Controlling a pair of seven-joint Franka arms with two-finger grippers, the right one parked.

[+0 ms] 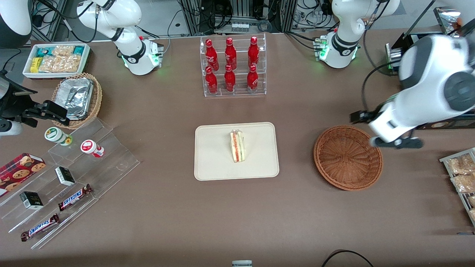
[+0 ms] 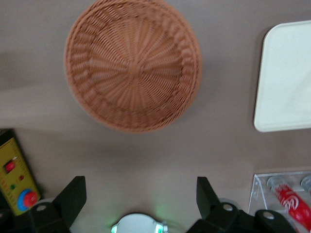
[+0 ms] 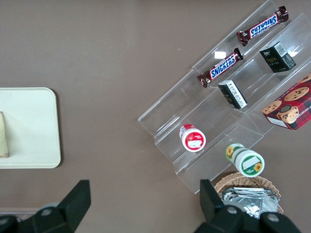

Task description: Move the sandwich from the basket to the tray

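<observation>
Sandwich (image 1: 237, 146) sits on the tray (image 1: 211, 163), just past centre toward three o'clock; basket (image 1: 348, 157) bare; gripper (image 1: 397, 142) wide, holding nothing, above the basket's two o'clock rim — placing looks done, only parking left

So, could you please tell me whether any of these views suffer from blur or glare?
Front view: the working arm above the basket is motion-blurred, while the sandwich on the tray is sharp. Left wrist view: the basket looks soft, with the open tool dark in the foreground. Right wrist view: a bright glare spot sits on the clear stepped shelf.
</observation>
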